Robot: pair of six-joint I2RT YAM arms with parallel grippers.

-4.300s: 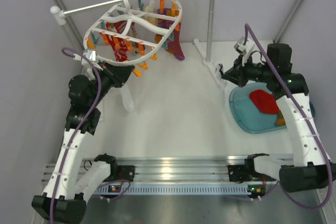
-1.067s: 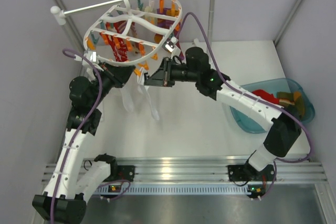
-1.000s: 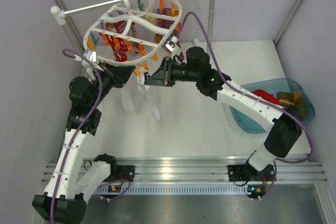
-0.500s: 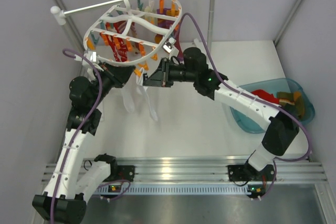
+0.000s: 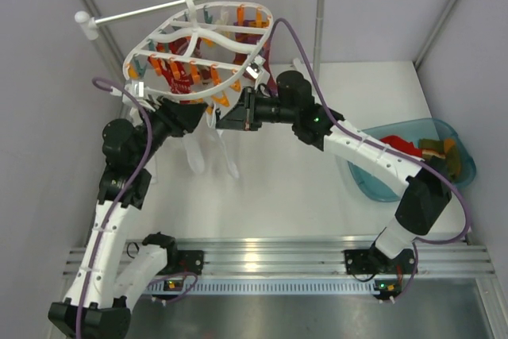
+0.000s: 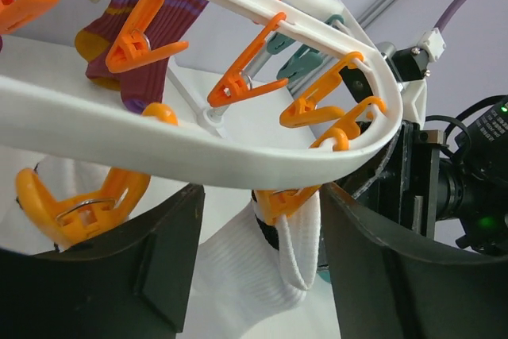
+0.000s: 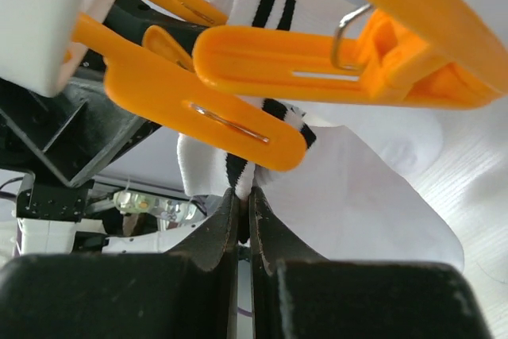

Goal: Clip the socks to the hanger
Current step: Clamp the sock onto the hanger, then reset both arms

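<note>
Dangling from an orange clip (image 7: 238, 129), the white black-striped sock (image 7: 373, 220) is pinched by the right gripper (image 7: 244, 212); left gripper (image 6: 260, 204) spread.

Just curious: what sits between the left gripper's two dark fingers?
Left wrist view: the hanger's white rim crosses there, an orange clip and white sock hanging below it.

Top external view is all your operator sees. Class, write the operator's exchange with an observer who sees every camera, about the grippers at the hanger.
Operator: Is the right gripper holding anything?
Observer: Yes, it pinches the edge of the black-striped white sock.
Operator: And the left gripper?
Observer: Its jaws stand apart, either side of an orange clip gripping a white cuff.
</note>
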